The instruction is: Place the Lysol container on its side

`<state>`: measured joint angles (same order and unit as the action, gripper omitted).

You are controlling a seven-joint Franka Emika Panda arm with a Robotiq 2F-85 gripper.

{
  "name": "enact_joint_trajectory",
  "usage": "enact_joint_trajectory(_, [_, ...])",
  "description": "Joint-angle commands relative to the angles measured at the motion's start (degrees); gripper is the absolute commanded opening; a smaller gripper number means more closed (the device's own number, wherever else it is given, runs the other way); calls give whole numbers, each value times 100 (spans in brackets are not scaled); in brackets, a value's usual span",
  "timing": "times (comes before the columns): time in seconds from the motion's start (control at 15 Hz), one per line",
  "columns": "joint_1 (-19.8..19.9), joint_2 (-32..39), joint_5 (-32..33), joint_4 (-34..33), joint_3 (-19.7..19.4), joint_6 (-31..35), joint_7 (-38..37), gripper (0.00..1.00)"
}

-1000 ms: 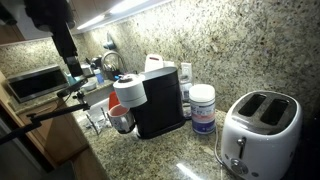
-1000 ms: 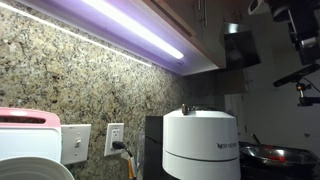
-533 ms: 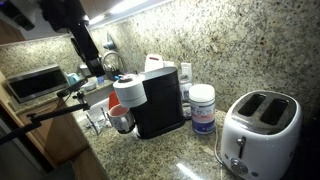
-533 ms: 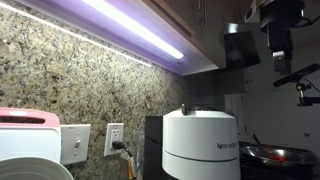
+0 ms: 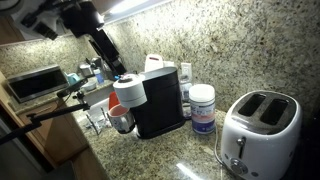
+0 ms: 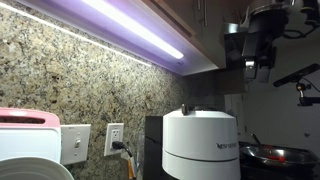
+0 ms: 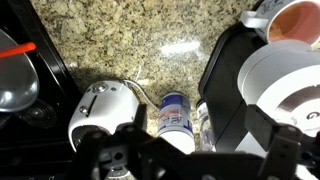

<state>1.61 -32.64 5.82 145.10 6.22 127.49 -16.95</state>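
While the gripper [image 7: 190,152] hangs open, the Lysol container [image 7: 175,110] stands upright well below it.

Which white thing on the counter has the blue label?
The Lysol container, the short lidded canister standing upright between the black coffee machine and the toaster; the toaster and the white cutting board show none.

Lit chiefly by a light strip [image 6: 130,25] under the cabinets, blown out to violet-white in an exterior view, leaving the stone wall [image 6: 60,80] below well lit and grainy. Warm and low over the counter [image 5: 150,158], with a pale glare patch near the toaster [image 5: 258,128]. Smeared along the arm [image 5: 95,35]. From the wrist, crisp on speckled stone with one bright reflection; dark and soft around the tool [image 7: 190,165] at the lower edge.
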Motion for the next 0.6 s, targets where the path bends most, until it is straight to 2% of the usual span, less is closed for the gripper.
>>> enact_joint_trajectory(0.0, [359,270,329,80,257,765,-647,100])
enact_joint_trajectory(0.27, [946,569,868,260,612,1940,-1866,100])
enact_joint_trajectory(0.53, [1599,790,1716,288,1070,2594,-3025,100])
